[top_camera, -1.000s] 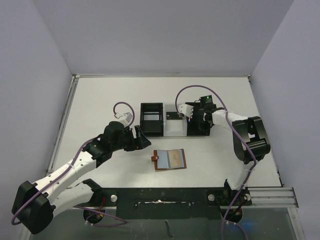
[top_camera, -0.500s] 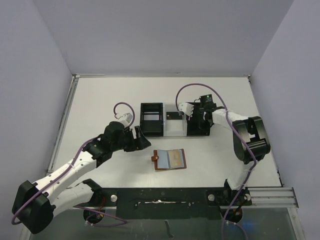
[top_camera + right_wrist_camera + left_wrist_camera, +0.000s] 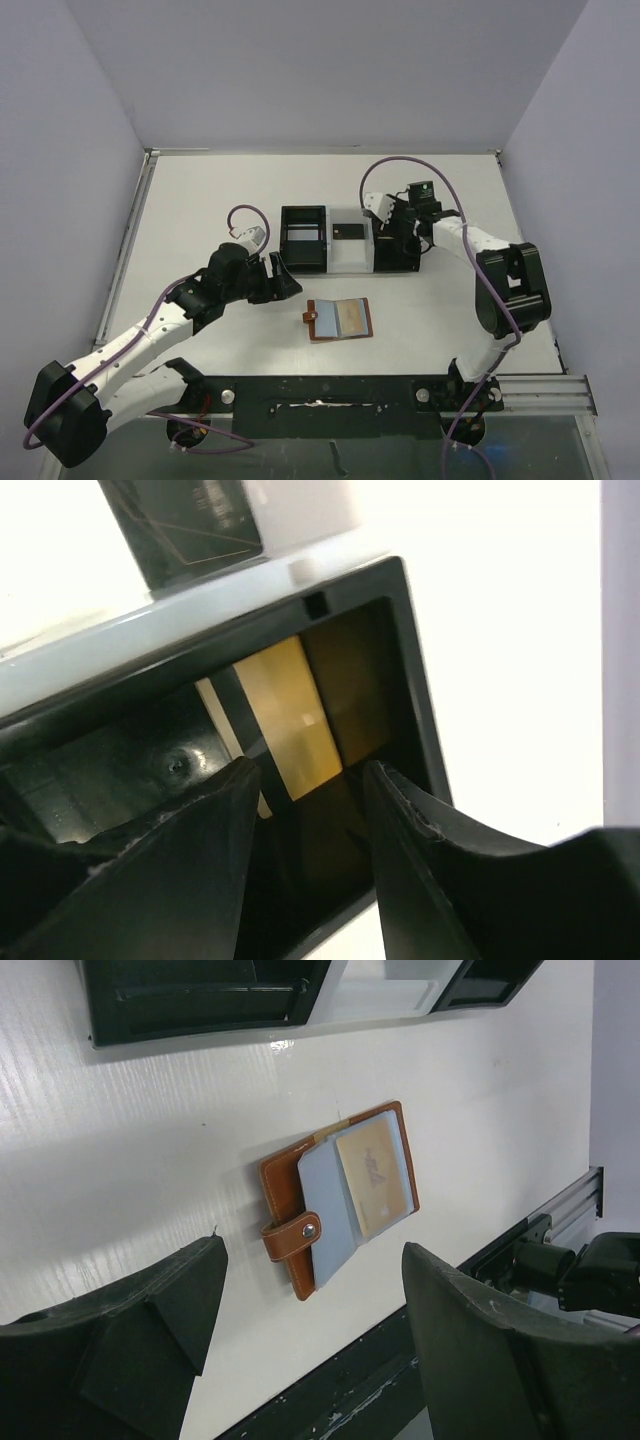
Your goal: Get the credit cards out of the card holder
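The brown card holder [image 3: 322, 322] lies open on the table, with one gold-tan credit card [image 3: 352, 318] in its blue-grey pocket. In the left wrist view the holder [image 3: 285, 1175] and that card [image 3: 375, 1175] lie just ahead of the fingers. My left gripper [image 3: 287, 283] is open and empty, left of the holder and above the table; in its own view [image 3: 312, 1252] nothing is between its jaws. My right gripper [image 3: 396, 236] is open over the tray's right black compartment. Its wrist view [image 3: 310, 770] shows another gold credit card [image 3: 295, 720] lying inside that compartment, beyond the fingertips.
The black-and-white three-compartment tray [image 3: 326, 268] stands behind the card holder. A small black card [image 3: 348, 232] lies in its white middle compartment, and it also shows in the right wrist view [image 3: 185, 520]. A black rail [image 3: 330, 392] runs along the near table edge.
My right gripper has risen a little over the tray's right compartment. The left arm and the card holder have not moved.
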Available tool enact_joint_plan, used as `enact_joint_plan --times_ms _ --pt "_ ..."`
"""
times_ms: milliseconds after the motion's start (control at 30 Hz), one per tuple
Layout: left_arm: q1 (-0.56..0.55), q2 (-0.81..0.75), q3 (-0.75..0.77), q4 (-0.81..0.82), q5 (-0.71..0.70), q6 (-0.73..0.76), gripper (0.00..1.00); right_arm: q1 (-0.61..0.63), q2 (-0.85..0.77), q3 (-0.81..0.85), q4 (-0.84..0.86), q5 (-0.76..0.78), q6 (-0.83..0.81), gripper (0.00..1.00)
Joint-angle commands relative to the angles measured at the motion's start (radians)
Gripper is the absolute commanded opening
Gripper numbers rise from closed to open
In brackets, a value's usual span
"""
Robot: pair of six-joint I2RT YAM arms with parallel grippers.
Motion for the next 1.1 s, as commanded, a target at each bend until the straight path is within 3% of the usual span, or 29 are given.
enact_joint_plan --times_ms 0,167,233,433,567,667,900,1067 --pt "0.006 -0.015 0.038 0.023 0.019 0.008 0.70 -0.012 -0.138 0.049 0.059 -0.031 0.114 0.47" --pt "0.007 -0.124 0.013 0.034 -0.103 -0.008 0.70 -0.004 -0.390 -0.132 0.260 -0.031 0.316 0.52" --pt "0.010 -0.153 0.006 0.047 -0.112 -0.002 0.70 0.002 -0.491 -0.205 0.309 -0.026 0.468 0.52" --pt "0.015 -0.151 0.024 0.034 -0.078 -0.016 0.72 0.001 -0.751 -0.325 0.218 -0.016 0.894 0.60" --pt "0.017 -0.155 0.005 0.079 -0.088 -0.037 0.73 -0.001 -0.892 -0.367 0.136 -0.004 1.139 0.76" --pt "0.019 -0.142 0.014 0.089 -0.101 -0.039 0.74 -0.001 -0.972 -0.380 0.058 0.031 1.330 0.98" --pt "0.022 -0.078 0.017 0.101 -0.031 -0.053 0.74 0.003 -1.091 -0.657 0.177 -0.021 1.777 0.99" --pt "0.020 -0.025 -0.010 0.082 0.046 -0.056 0.72 0.092 -1.042 -0.753 0.172 -0.015 1.963 0.86"
